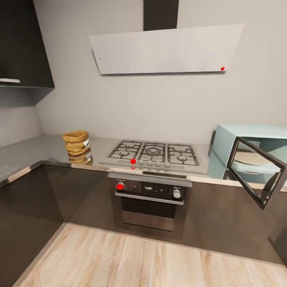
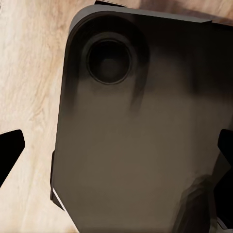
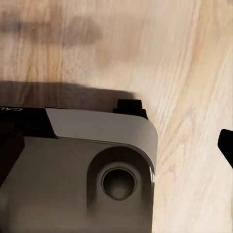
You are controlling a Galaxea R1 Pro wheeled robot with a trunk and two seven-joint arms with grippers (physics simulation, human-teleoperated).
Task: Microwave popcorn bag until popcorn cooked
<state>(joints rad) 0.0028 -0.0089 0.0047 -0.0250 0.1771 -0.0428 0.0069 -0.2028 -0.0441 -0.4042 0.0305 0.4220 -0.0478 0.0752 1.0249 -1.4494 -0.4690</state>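
White walls [image 1: 159,99], dark cabinets [image 1: 32,207], light wood floor [image 1: 139,263].

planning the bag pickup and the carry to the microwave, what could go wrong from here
1. The microwave door hangs open past the countertop edge; driving closer could clip it.
2. The popcorn bag sits left of the gas hob, the microwave at the far right, so the carry crosses the burners and knobs.
3. The crumpled bag might deform or tip in a pincer squeeze.
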